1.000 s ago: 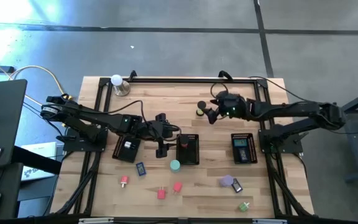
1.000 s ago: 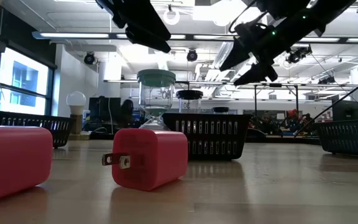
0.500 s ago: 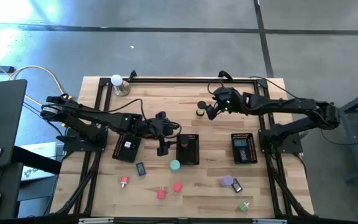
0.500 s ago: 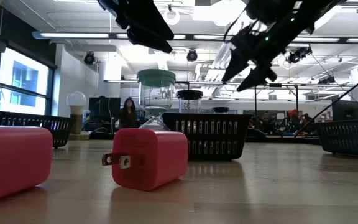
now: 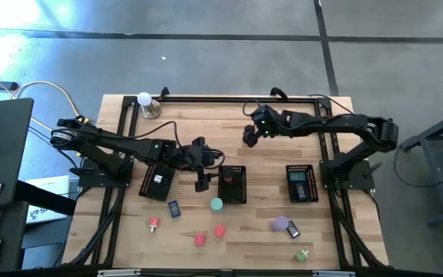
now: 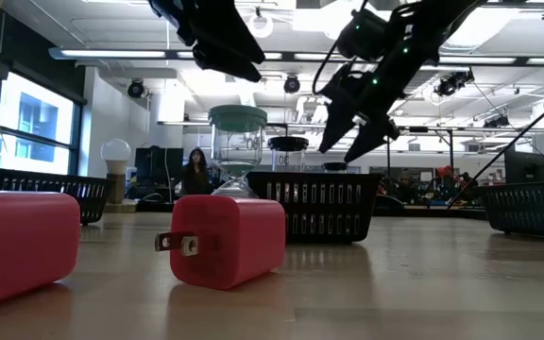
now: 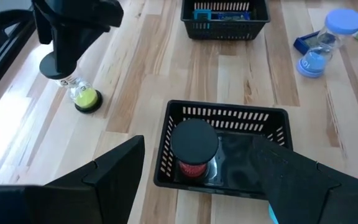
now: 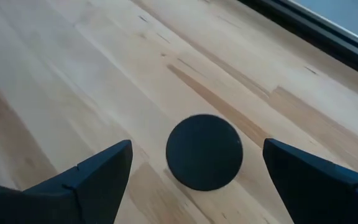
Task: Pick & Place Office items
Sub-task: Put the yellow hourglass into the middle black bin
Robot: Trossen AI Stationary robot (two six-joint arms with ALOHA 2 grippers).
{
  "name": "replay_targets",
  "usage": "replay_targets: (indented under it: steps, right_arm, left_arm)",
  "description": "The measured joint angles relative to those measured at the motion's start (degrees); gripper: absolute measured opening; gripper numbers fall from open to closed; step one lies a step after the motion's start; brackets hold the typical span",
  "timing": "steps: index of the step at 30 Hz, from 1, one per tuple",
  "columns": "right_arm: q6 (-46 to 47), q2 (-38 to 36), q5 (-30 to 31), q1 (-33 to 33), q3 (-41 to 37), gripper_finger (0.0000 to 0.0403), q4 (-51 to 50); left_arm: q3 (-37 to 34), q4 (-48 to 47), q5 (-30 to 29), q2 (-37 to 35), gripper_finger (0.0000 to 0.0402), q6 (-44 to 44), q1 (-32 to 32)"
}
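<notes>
High view: the right gripper (image 5: 250,135) hangs over a small timer (image 5: 248,138) toward the far edge of the surface, jaws wide, holding nothing. The left gripper (image 5: 200,185) waits mid-surface beside the middle tray (image 5: 232,185), jaws also spread and empty.

Left wrist view: the timer (image 7: 86,98) is clear glass on a dark base, yellow-green fill (narrow, tippy).

Right wrist view: its round matte cap (image 8: 204,152) sits between the fingers (image 8: 92,177); an off-centre descent could topple it on the smooth wood.
</notes>
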Motion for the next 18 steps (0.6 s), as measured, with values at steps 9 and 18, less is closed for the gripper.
replay_targets:
  steps: [9, 18]
  right_arm:
    - [0.0, 2.9, 1.1, 0.0, 0.1, 0.035, 0.3]
    - [-1.2, 4.2, 3.4, 0.4, 0.0, 0.035, 0.4]
  left_arm:
    - [0.0, -0.1, 0.0, 0.0, 0.0289, 0.6, 0.0]
    - [0.0, -0.1, 0.0, 0.0, 0.0289, 0.6, 0.0]
